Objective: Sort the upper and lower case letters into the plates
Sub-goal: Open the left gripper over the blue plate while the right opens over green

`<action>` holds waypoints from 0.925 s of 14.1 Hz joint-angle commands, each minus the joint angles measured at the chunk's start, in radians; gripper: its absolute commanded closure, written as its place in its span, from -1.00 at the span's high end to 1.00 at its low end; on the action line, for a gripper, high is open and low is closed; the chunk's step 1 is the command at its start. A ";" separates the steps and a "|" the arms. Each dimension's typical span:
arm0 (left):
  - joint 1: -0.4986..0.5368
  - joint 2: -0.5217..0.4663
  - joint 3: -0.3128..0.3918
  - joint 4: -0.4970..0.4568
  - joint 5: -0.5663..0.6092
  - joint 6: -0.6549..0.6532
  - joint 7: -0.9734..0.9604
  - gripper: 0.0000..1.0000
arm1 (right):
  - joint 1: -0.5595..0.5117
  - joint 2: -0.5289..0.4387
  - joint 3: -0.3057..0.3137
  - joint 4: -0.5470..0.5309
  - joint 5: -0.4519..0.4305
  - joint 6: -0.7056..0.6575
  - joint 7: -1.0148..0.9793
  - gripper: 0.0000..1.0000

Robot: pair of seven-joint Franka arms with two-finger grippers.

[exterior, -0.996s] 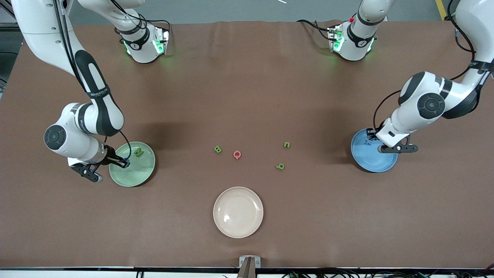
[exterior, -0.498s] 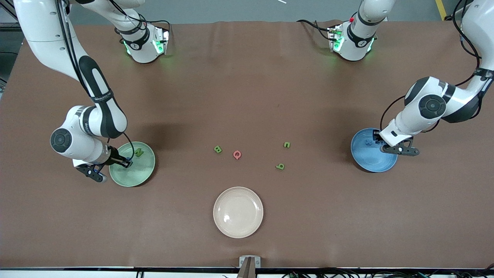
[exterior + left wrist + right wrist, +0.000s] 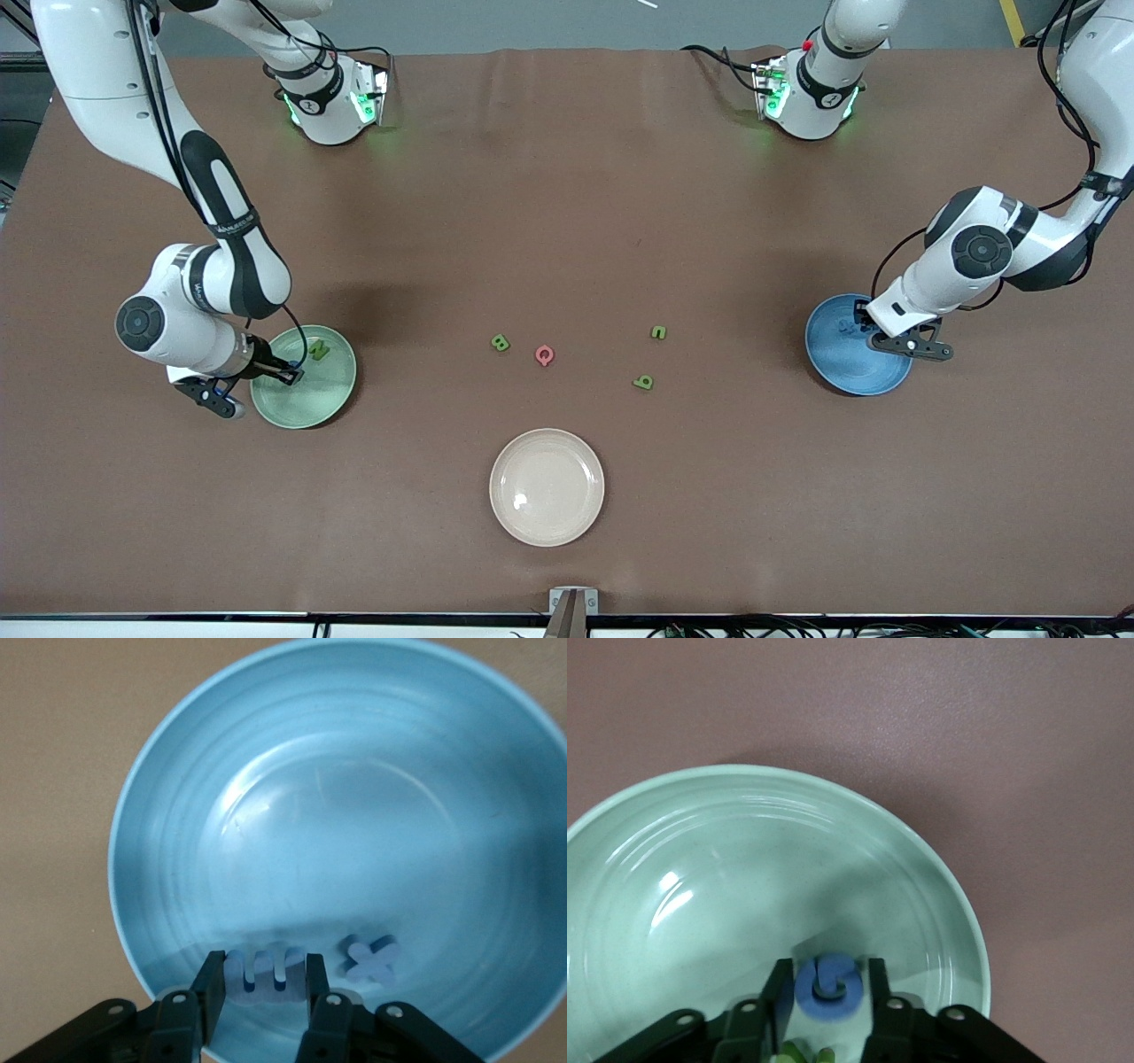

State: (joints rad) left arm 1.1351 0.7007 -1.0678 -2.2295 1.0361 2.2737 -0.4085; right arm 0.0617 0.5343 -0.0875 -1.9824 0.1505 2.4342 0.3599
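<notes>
Front view: the right end effector (image 3: 285,374) is low in the green plate (image 3: 323,403), at the right arm's end of the tabletop (image 3: 567,177), with the green N (image 3: 319,351) lying beside it. The left end effector (image 3: 864,321) is down in the blue plate (image 3: 842,368) at the left arm's end. Between the plates, the green B (image 3: 500,343), pink Q (image 3: 544,355), green n (image 3: 658,332) and green q-shape (image 3: 643,382) lie loose. The beige plate (image 3: 547,486), nearest the camera, holds nothing.

Left wrist view: the fingers (image 3: 209,997) bracket the blue m (image 3: 264,969), apparently gripping it against the plate floor; the blue x (image 3: 370,958) lies just beside.

Right wrist view: the fingers (image 3: 778,994) are opening around the blue G (image 3: 828,987) on the plate floor.

These pieces look light, stiff and thin, so each probably wants a low pinch across its outer edges; the glazed plates seem slippery.
</notes>
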 commanded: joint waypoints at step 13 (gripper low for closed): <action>-0.023 0.034 0.048 0.005 0.045 0.055 0.004 -0.61 | 0.364 -0.028 0.025 0.057 -0.011 -0.053 0.681 1.00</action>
State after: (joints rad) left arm 1.1251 0.7247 -1.0384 -2.2292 1.0533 2.3121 -0.4083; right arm 0.3568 0.5236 -0.0545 -1.9243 0.1506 2.3849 0.9227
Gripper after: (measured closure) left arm 0.586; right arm 0.000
